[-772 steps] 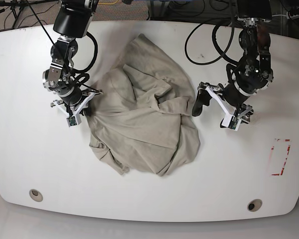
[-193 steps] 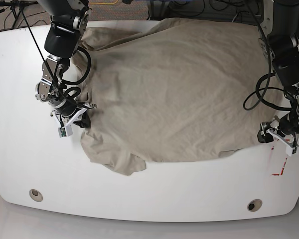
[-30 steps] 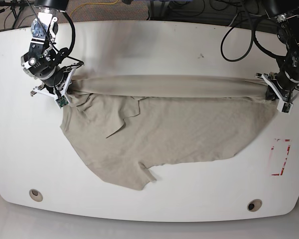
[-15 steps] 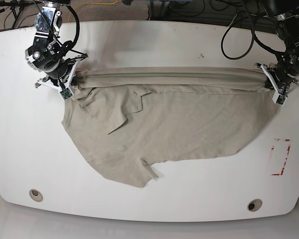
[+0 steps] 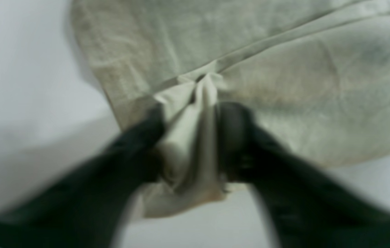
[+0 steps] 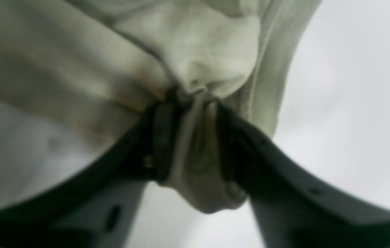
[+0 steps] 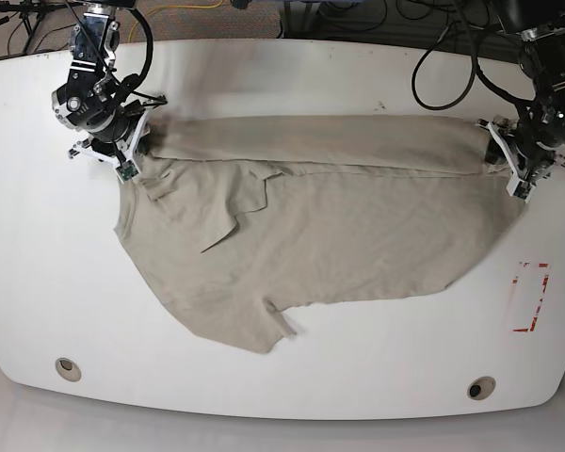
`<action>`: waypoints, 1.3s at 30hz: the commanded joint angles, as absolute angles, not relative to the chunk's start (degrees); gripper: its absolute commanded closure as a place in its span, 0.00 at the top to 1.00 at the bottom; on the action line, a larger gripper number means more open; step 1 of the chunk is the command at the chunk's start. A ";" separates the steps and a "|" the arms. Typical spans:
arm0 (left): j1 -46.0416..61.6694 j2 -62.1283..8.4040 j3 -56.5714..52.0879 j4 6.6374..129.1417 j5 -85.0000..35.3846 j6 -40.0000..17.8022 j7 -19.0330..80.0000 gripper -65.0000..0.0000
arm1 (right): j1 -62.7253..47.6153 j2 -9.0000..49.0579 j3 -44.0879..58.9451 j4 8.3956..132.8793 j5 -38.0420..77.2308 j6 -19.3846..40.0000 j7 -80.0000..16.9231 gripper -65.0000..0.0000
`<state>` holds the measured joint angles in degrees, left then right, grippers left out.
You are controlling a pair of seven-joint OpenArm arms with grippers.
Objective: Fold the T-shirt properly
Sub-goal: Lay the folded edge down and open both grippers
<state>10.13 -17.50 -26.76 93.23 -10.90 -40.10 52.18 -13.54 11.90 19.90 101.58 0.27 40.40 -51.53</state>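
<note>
One white table [image 7: 292, 386] with rounded corners fills the base view, and on it lies one T-shirt [image 7: 339, 240], beige and wrinkled, spread across the middle from side to side. Its far edge is rolled into a long band running between the two arms, while the rest lies flat toward the near side, with one sleeve point sticking out at the near edge and a folded flap near the right arm's side. Two arms are at work, one at each end of that band. The right pincer [image 7: 132, 155] sits at the band's end on the base view's left; in its wrist view the two dark fingers [image 6: 162, 141] stand a little apart with a bunch of cloth between them, so it grips the T-shirt [image 6: 195, 55]. The left pincer [image 7: 505, 162] sits at the other end; its wrist view, blurred, shows its fingers [image 5: 232, 137] on either side of a pinched tuck of the T-shirt [image 5: 301, 86]. Smaller things: black cables loop behind both arms, one red-outlined rectangle [image 7: 531, 297] is marked on the table near the left arm, and two round holes [image 7: 68, 368] sit along the near edge.
</note>
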 commanded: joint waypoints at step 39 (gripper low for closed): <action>-13.67 -19.82 -29.85 76.97 -11.30 -40.00 49.19 0.70 | 3.21 10.24 18.15 96.75 0.57 40.00 -45.93 0.63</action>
<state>-12.40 -17.78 -29.56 77.34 -10.76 -40.01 51.05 0.19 9.41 17.89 97.84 0.27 40.38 -47.75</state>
